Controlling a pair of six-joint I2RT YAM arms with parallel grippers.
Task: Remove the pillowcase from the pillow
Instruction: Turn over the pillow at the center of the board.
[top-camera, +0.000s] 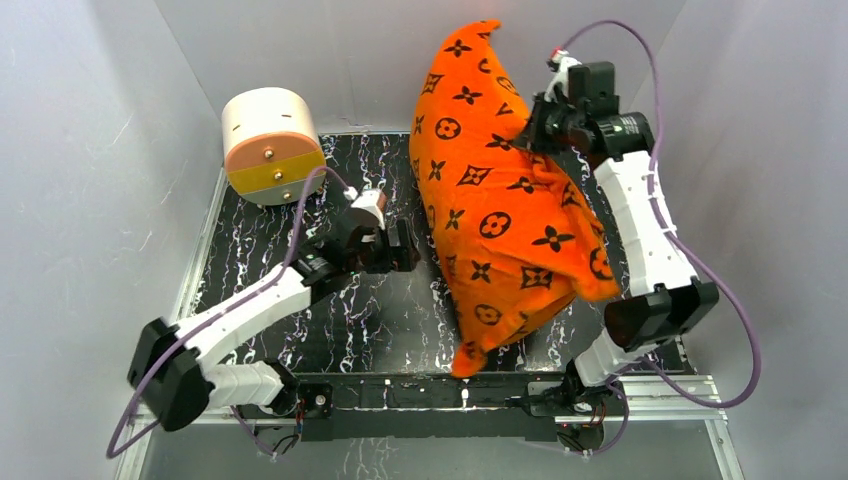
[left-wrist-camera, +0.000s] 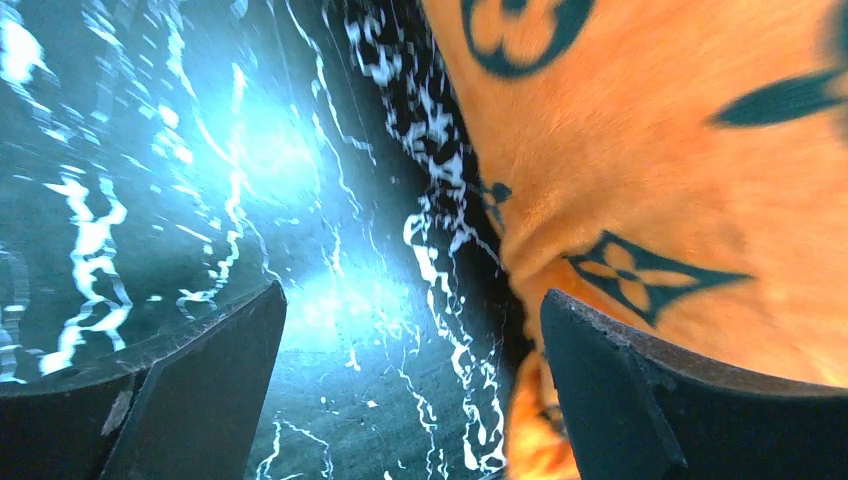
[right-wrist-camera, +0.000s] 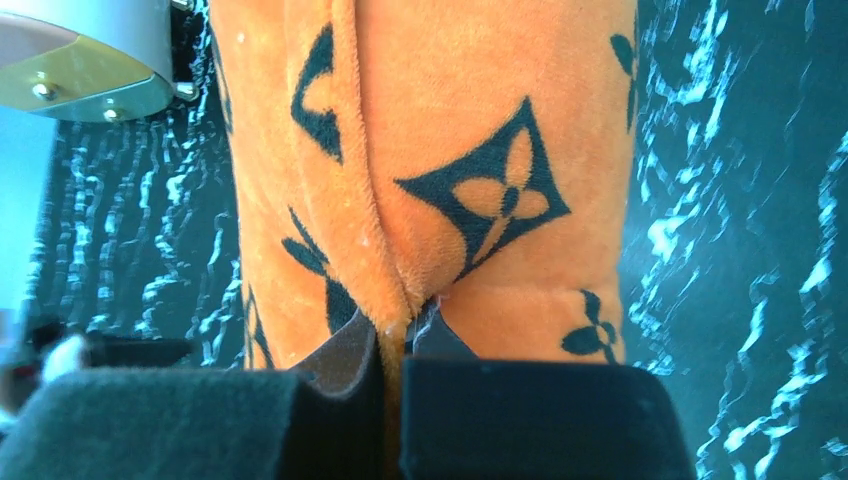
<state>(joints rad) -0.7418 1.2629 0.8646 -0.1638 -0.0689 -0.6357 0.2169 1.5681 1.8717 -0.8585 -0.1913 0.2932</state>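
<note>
The right gripper (right-wrist-camera: 392, 345) is clenched on a raised fold of the pillowcase (right-wrist-camera: 470, 150), the plush fabric pinched between its two fingers. In the top view this gripper (top-camera: 532, 135) sits at the upper right edge of the pillowcase (top-camera: 490, 210), which stands tilted and full. Its top corner is up against the back wall and its bottom corner is near the front rail. The left gripper (left-wrist-camera: 413, 330) is released, fingers spread wide over the black marbled floor (left-wrist-camera: 200, 180), with orange fabric just beside its right finger. Contact cannot be determined. From above, the left gripper (top-camera: 398, 245) is level with the pillowcase's left edge. A cream-and-orange cylinder (top-camera: 270, 145) lies in the far left corner.
</note>
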